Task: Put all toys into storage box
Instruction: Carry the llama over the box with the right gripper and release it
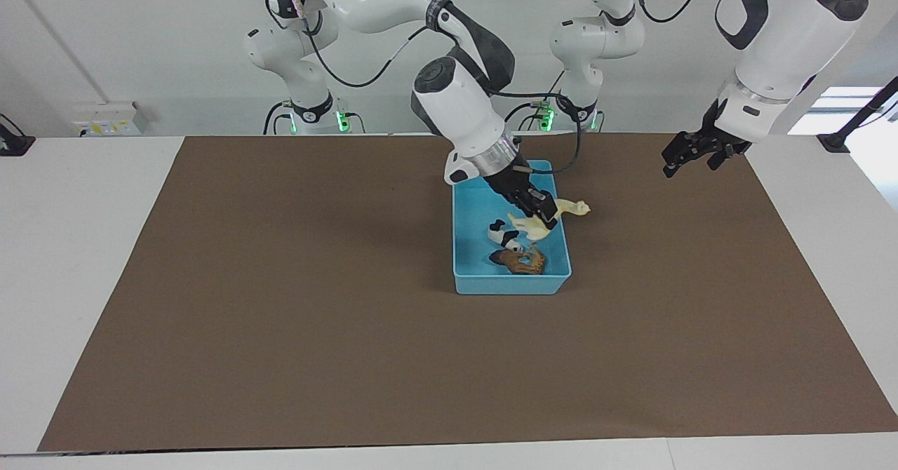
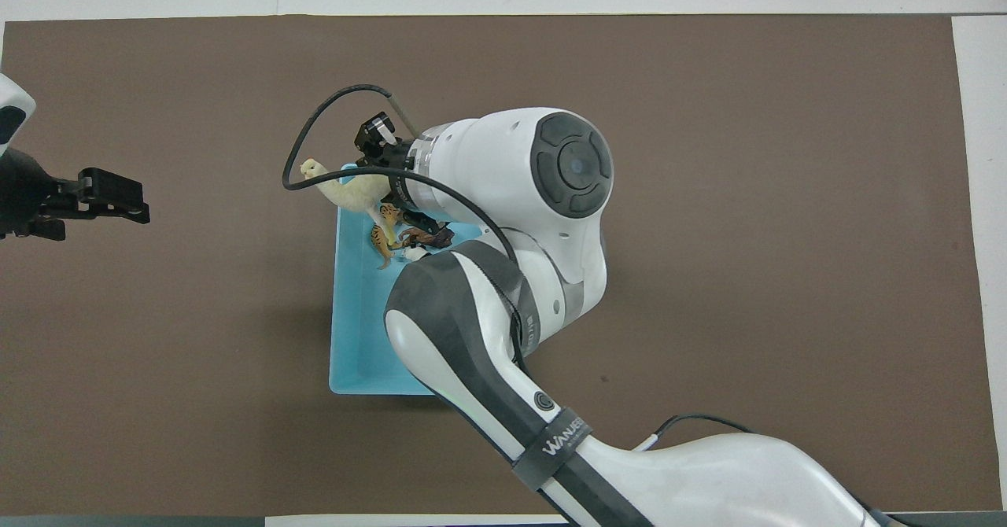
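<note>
Robotics lab: two white arms bench-mounted at white table, brown mat, bare white wall, cabling.
</note>
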You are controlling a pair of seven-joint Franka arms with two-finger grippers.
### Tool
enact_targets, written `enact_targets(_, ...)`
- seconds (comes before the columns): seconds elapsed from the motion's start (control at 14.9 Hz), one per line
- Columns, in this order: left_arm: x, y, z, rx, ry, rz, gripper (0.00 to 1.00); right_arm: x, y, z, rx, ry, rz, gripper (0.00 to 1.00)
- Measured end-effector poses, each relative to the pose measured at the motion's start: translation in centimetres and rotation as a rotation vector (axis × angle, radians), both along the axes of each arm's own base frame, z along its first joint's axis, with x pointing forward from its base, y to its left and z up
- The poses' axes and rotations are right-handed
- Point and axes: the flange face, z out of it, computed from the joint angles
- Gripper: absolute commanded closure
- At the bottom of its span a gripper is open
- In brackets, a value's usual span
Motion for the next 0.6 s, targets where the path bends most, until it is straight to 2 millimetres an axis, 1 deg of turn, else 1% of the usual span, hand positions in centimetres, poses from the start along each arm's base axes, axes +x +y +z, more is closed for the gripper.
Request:
enact_targets(0.07,0.0,0.1,0.2,-0.001,0.000,-0.010,0.00,-0.1,0.0,-0.5,-0.007,0.010,0.002,0.00)
enact_targets(0.2,0.0,0.3,0.0,-0.003,0.011,-0.049,0.00,-0.1,-0.4,-1.0,-0.032,0.034,0.012,0.00)
enact_targets(0.33,0.1,0.4,-0.2,-0.004,0.017,-0.078,0.00,0.6,-1.9,-0.7,-0.087,0.028,0.021,0.00)
enact_targets(0.47,0.0,-0.4,-0.3,-0.004,0.024,-0.101,0.00,2.2,-4.9,0.7,-0.142,-0.001,0.012,0.00)
enact_targets(0.6,-0.1,-1.1,-0.4,-0.002,0.029,-0.115,0.00,3.7,-9.0,2.2,-0.226,-0.036,0.063,0.00)
